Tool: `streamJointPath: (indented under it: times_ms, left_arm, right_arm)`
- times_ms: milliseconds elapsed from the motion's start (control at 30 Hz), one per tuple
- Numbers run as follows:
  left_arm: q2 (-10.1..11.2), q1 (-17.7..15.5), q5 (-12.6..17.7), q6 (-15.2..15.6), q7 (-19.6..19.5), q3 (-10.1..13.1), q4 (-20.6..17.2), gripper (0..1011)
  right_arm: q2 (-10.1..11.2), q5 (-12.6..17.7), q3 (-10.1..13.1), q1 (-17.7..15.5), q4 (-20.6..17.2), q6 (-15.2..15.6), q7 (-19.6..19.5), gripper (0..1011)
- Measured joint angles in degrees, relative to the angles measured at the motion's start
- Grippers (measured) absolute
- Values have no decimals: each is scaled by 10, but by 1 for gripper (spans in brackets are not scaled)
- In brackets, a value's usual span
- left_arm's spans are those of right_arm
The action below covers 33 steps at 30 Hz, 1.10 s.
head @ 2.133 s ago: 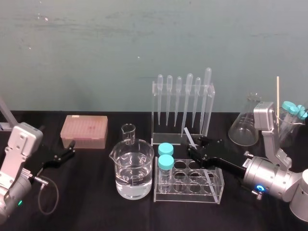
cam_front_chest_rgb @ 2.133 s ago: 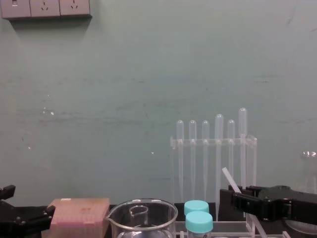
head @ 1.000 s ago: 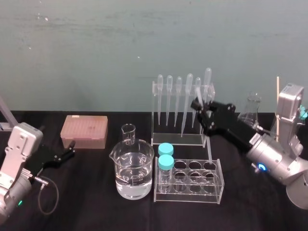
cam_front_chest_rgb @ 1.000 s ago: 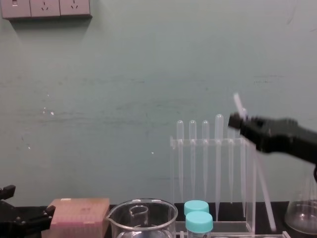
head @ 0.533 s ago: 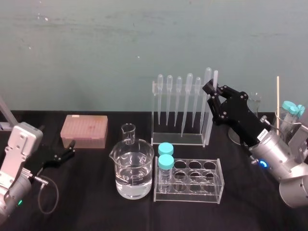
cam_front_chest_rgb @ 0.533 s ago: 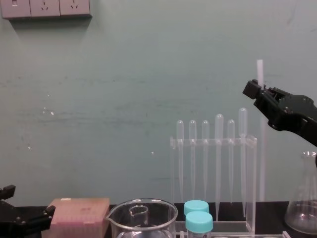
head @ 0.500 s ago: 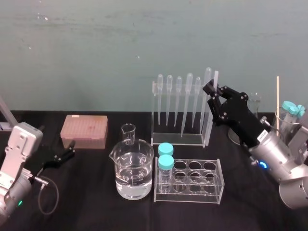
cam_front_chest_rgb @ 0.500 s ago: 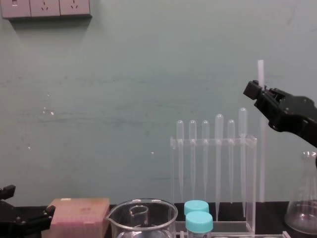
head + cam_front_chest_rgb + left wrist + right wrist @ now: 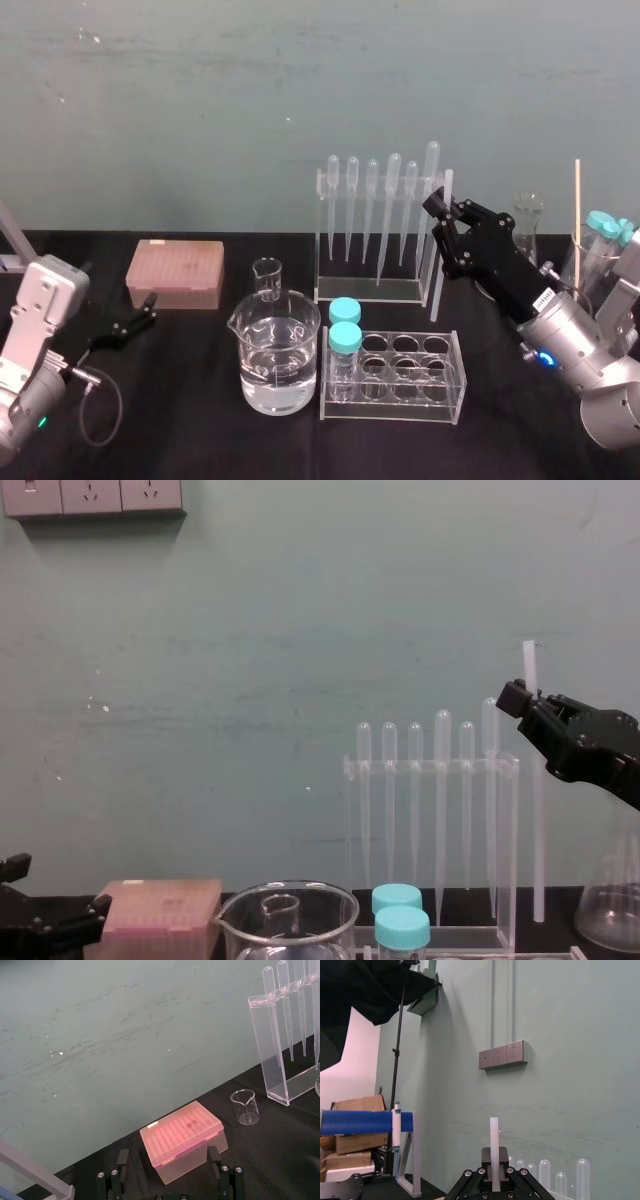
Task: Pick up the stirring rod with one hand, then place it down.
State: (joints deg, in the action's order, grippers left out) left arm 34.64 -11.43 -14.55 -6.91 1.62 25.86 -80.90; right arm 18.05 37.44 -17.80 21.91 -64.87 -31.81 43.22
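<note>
The stirring rod [image 9: 436, 280] is a thin translucent-white stick standing upright just right of the pipette rack. My right gripper [image 9: 441, 214] is shut on its upper part, with a short length sticking out above the fingers. In the chest view the stirring rod [image 9: 535, 830] hangs straight down from the right gripper [image 9: 526, 702], its lower end close to the tabletop; I cannot tell if it touches. The right wrist view has the stirring rod [image 9: 494, 1150] rising from between the closed fingers. My left gripper [image 9: 133, 321] rests open at the table's left, near the pink box.
A pipette rack [image 9: 378, 232], a water-filled beaker [image 9: 275, 352], a small beaker [image 9: 267, 275] and a tube rack [image 9: 400, 378] with two teal-capped tubes fill the middle. A pink tip box [image 9: 175, 272] lies left. A flask [image 9: 525, 222] and capped tubes [image 9: 603, 235] stand behind the right arm.
The right gripper swung the rod from tilted to upright while lifting it, then lowered it over the last half second. The left arm has stayed put.
</note>
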Motion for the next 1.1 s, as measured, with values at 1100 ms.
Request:
streamJointPath:
  times_ms: [1100]
  left_arm:
    - [0,0,0,0,0,0,0,1000]
  right_arm:
    - [0,3,-1,2,-1,-4,2,71]
